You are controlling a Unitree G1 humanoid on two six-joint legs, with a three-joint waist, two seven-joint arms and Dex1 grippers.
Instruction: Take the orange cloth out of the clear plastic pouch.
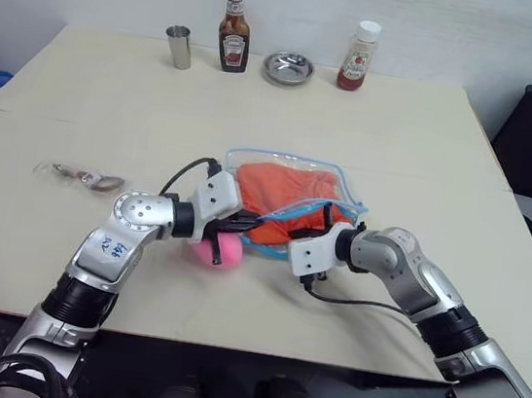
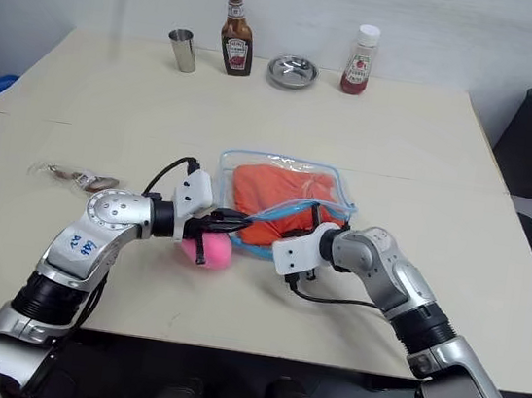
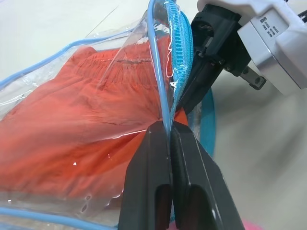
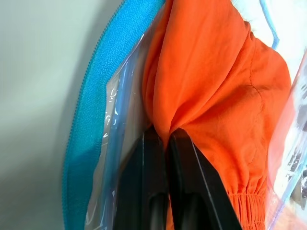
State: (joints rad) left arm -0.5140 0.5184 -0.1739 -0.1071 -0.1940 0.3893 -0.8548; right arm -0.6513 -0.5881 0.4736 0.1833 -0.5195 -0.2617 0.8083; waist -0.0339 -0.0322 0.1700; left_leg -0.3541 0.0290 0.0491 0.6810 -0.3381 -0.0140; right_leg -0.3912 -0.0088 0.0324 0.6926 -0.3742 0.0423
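Two sauce bottles are standing at the far edge of the table (image 1: 81,116): a dark one (image 1: 234,30) and a red one (image 1: 359,58), both with white caps. Their labels are facing us but the print is too small to read. There is blue handwriting on the left forearm's silver shell, and a small printed sticker on the white block of the right gripper in the left wrist view; neither is legible.

A steel cup (image 1: 178,47) and a small metal dish (image 1: 288,68) are sitting beside the bottles. A small clear packet (image 1: 81,176) is lying well to the left, its contents hard to make out.

Mid-table, the clear plastic pouch (image 1: 341,184) is lying flat, its light-blue zipper edge lifting up at the near side. The orange cloth (image 1: 282,191) is sitting inside it, bright and wrinkled, with a gathered seam showing; its near corner is bunching at the open mouth. The pink plush charm (image 1: 218,249) is resting just beside the pouch's near left corner, partly covered by the left gripper.

The left gripper (image 3: 169,129) is pinching the pouch's upper edge, fingers clenched on the blue trim. The right gripper (image 4: 165,134) is reaching into the opening, its black fingers clamping a fold of the orange cloth.
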